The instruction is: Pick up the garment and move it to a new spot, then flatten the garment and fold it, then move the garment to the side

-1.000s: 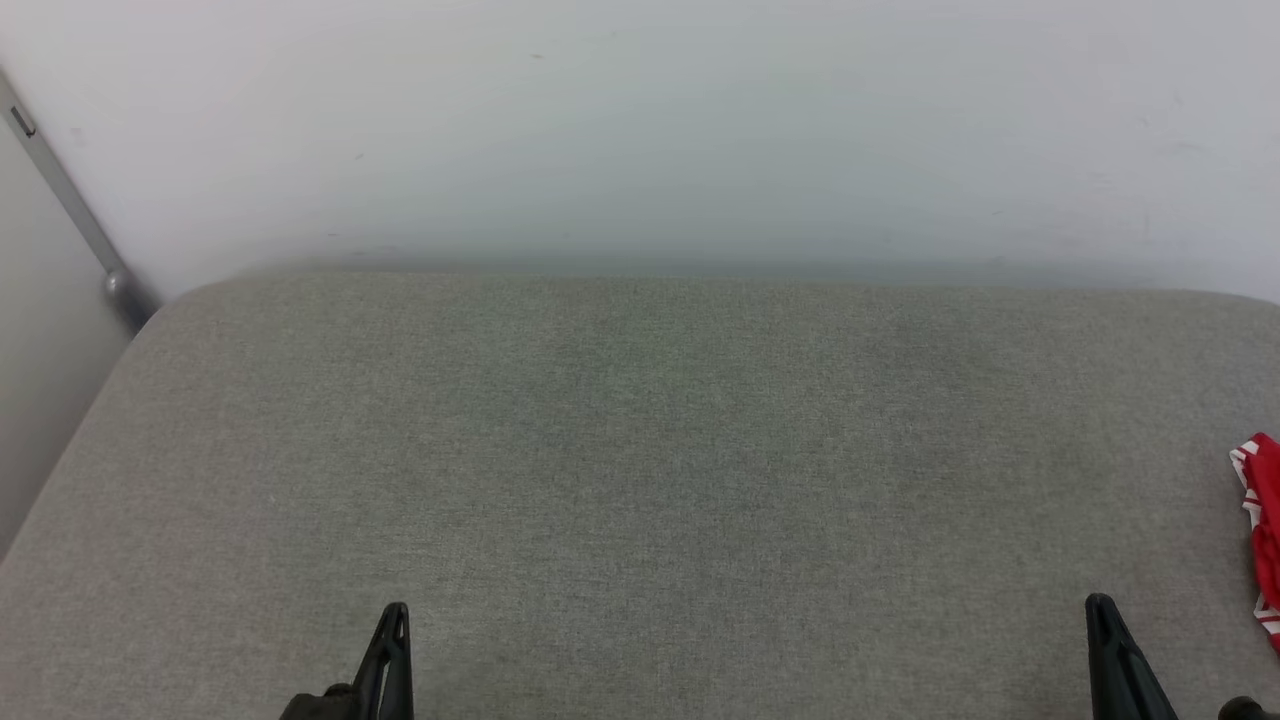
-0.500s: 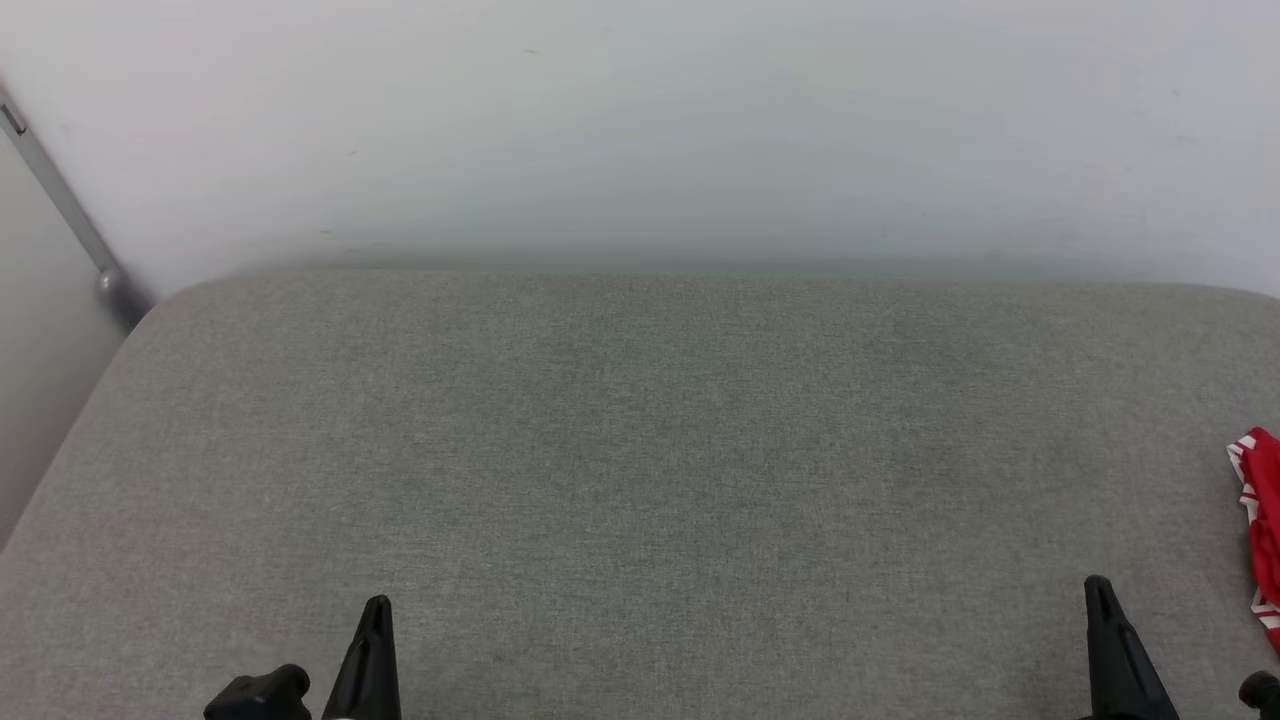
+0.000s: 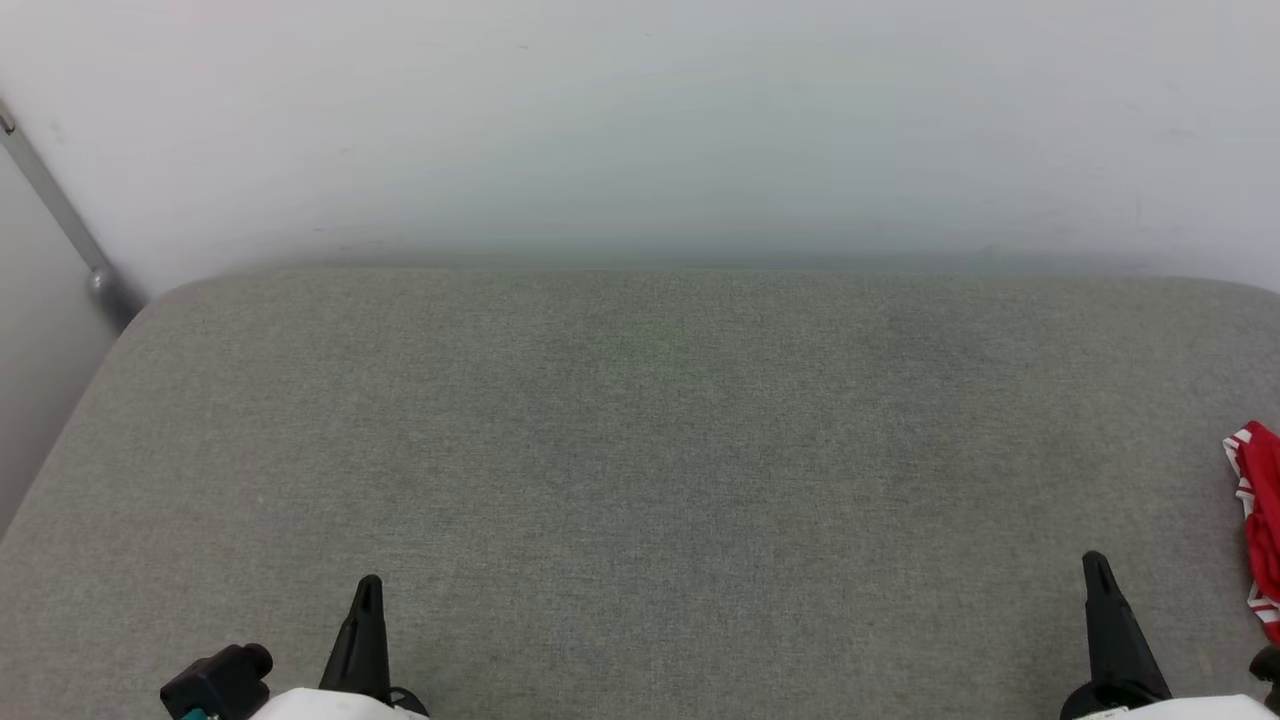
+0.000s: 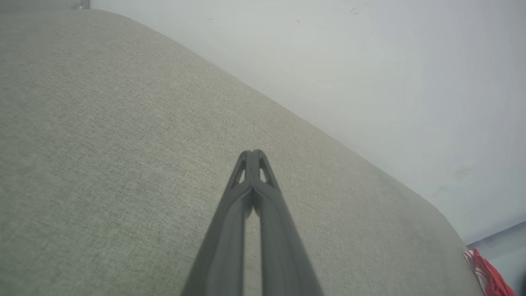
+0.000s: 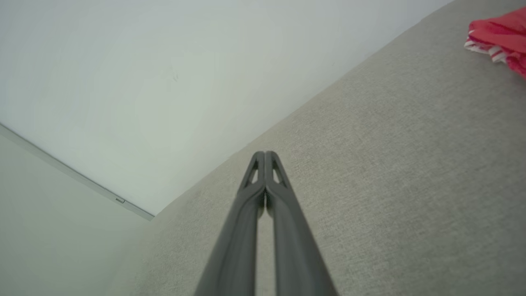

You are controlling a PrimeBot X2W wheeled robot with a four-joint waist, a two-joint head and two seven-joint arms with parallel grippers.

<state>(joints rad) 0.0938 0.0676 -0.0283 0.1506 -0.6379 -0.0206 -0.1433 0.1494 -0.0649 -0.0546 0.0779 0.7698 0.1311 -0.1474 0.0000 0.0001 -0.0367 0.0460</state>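
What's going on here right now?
Nothing is being handled yet. The left gripper and the right gripper are both shut and empty, poised over the grey fabric-covered surface. The red garment with red-white striped trim lies bunched on that surface far to the robot's right, partly cut off by the head view's edge and apart from the right gripper. The pick-up has not yet begun.

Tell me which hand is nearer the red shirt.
The right hand: the shirt lies just off to its right, at the edge of the head view, while the left hand sits far across the grey cushion.
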